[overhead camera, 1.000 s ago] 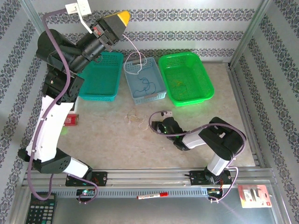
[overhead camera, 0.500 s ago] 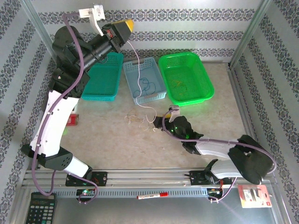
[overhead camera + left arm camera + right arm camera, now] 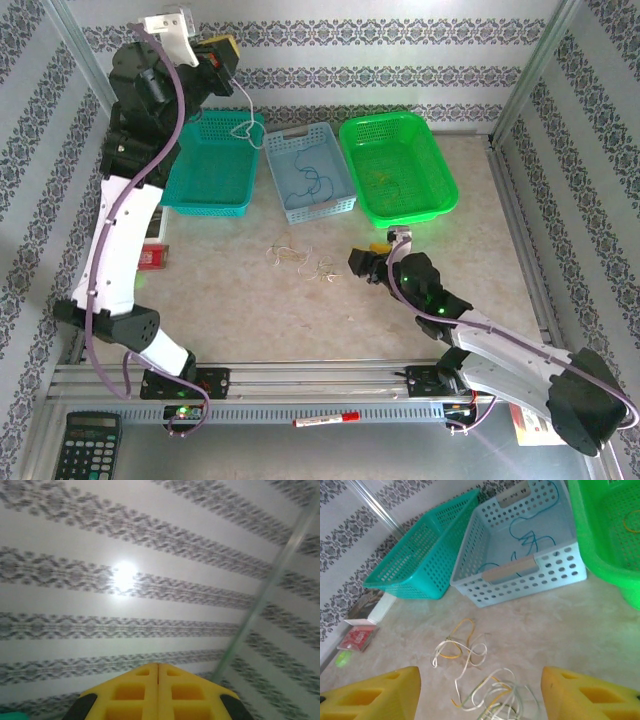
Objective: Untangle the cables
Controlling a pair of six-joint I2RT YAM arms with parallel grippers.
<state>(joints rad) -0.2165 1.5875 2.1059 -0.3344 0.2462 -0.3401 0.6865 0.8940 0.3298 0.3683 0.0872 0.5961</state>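
My left gripper (image 3: 226, 50) is raised high at the back left. Its yellow fingers (image 3: 140, 690) are pressed together, and it is shut on a whitish cable (image 3: 243, 126) that dangles over the edge of the teal basket (image 3: 205, 185). On the table lie loose whitish and yellow-orange cables (image 3: 305, 262) (image 3: 475, 680). My right gripper (image 3: 370, 263) (image 3: 480, 700) stands open just right of them, well above the table, with the loops untouched. A dark blue cable (image 3: 310, 182) (image 3: 530, 537) lies in the light blue basket (image 3: 340, 205) (image 3: 520, 582).
A green basket (image 3: 440, 170) (image 3: 600, 560) with a yellow wire stands at the back right. A red box (image 3: 152, 257) (image 3: 357, 637) lies by the left arm. A calculator (image 3: 85, 445), a red marker (image 3: 335, 418) and a packet (image 3: 530, 425) lie at the near edge.
The left arm has swung down and to the left, drawing the whitish cable free of the pile on the table. The right gripper has opened wider and drawn back to the right.
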